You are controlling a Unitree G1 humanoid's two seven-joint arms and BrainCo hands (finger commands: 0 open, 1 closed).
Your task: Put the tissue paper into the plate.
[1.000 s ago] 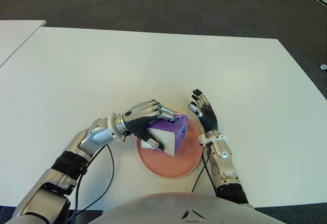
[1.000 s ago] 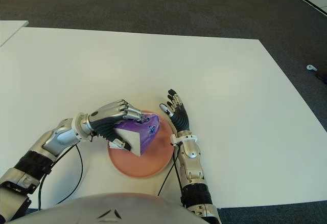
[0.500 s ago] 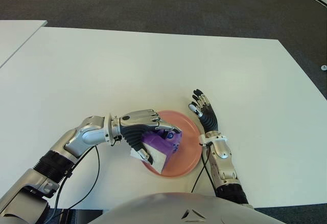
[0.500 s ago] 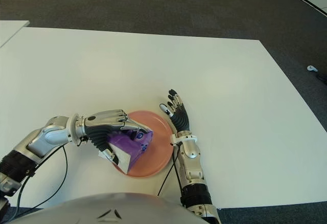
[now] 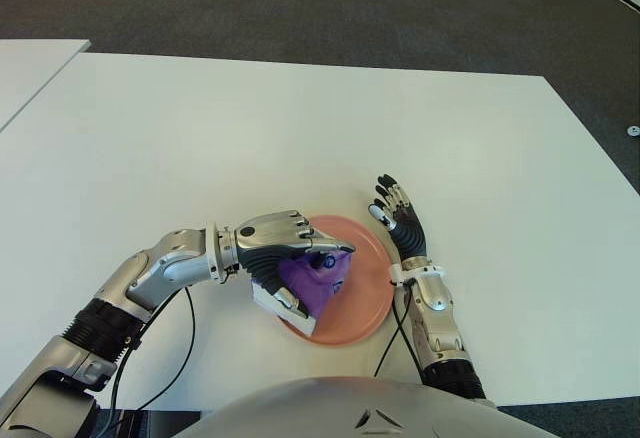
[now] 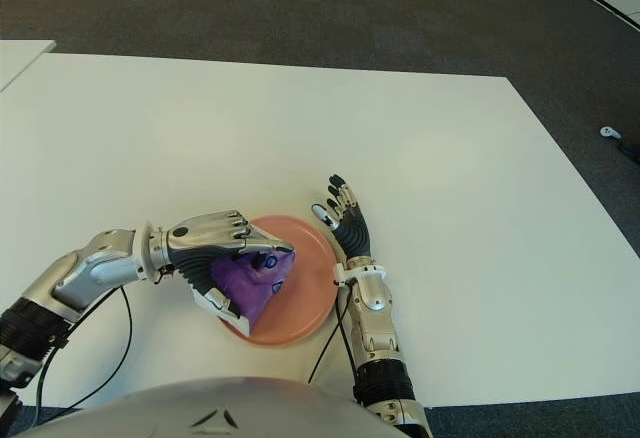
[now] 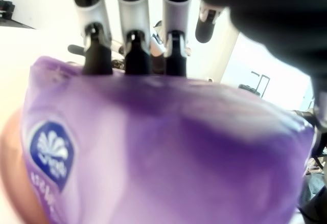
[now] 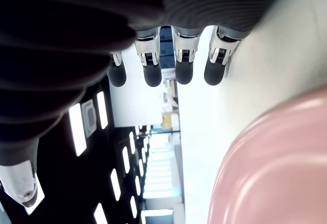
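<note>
L hand (image 5: 285, 248) opening round the purple tissue pack (image 5: 312, 283) over the plate (image 5: 365, 293), w/ R hand (image 5: 400, 220) slack beside the rim; pack probably light, squashy, best gripped across its sides.

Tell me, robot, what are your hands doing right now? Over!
Left hand opening on tissue pack, over the plate's left edge. Right hand open, at the plate's right. Nothing blocking. Over.
</note>
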